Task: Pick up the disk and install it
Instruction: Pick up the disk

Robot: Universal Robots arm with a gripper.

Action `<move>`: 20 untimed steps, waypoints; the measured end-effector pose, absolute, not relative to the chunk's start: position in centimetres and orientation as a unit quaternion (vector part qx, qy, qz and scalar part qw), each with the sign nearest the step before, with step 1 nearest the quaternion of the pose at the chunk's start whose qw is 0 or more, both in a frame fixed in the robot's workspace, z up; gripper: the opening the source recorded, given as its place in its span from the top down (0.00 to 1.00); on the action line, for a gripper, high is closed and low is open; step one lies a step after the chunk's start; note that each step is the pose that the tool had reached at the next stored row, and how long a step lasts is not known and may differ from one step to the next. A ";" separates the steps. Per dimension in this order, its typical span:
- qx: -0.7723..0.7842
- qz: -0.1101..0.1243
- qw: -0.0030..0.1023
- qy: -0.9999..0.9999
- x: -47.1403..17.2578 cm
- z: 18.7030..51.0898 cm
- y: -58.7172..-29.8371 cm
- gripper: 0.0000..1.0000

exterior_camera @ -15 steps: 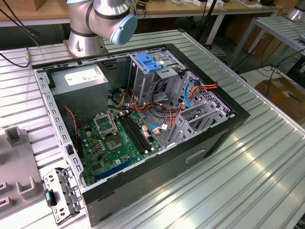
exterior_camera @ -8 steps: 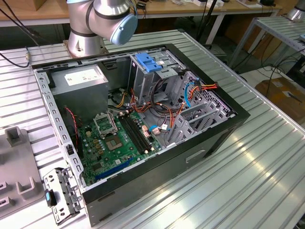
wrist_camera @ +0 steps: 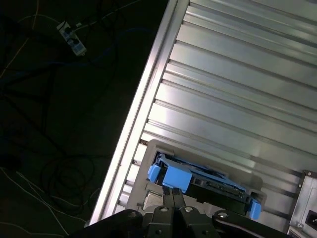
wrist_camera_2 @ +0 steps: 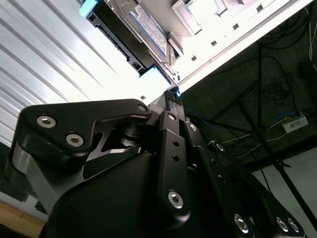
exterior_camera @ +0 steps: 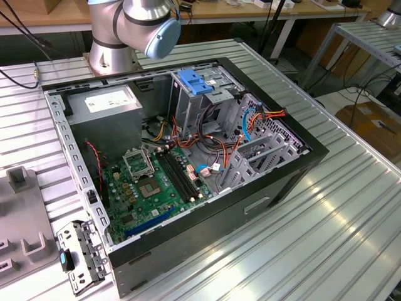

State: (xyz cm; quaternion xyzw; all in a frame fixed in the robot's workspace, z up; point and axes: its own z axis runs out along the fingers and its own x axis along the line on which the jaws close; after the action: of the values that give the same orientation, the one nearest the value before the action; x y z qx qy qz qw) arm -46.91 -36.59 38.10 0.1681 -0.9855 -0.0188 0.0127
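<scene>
The disk (wrist_camera: pixel 216 183) is a flat silver drive edged by a blue plastic bracket (wrist_camera: pixel 175 176). It rests in a pale grey holder (wrist_camera: pixel 148 199) on the ribbed metal table, close to the table's edge. In the second wrist view the disk (wrist_camera_2: pixel 146 29) shows its label side, with a pale blue bracket end (wrist_camera_2: pixel 155 77) nearest my fingers. My gripper (wrist_camera: pixel 173 190) is shut, its two black fingers pressed together with nothing visible between them. The gripper (wrist_camera_2: pixel 172 92) tips sit right at the bracket's blue tab in the image; I cannot tell whether they touch it.
In the exterior view an open computer case (exterior_camera: pixel 269 188) lies on the table, with a green motherboard (exterior_camera: pixel 156 182), a grey power supply box (exterior_camera: pixel 103 103) and a drive cage topped by a blue latch plate (exterior_camera: pixel 194 81). The arm's base (exterior_camera: pixel 113 44) stands behind it. Past the table edge (wrist_camera: pixel 133 129) are dark floor and cables.
</scene>
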 end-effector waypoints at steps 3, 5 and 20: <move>0.179 -0.019 0.013 -0.984 -46.9 38.1 -36.6 0.89; 0.188 -0.018 0.013 -0.982 -46.9 38.1 -36.6 0.89; 0.283 -0.017 0.015 -0.959 -46.9 38.1 -36.6 0.89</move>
State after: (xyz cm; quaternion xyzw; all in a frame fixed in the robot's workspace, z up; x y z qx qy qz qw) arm -46.91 -36.59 38.10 0.2825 -0.9590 -0.0172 0.0148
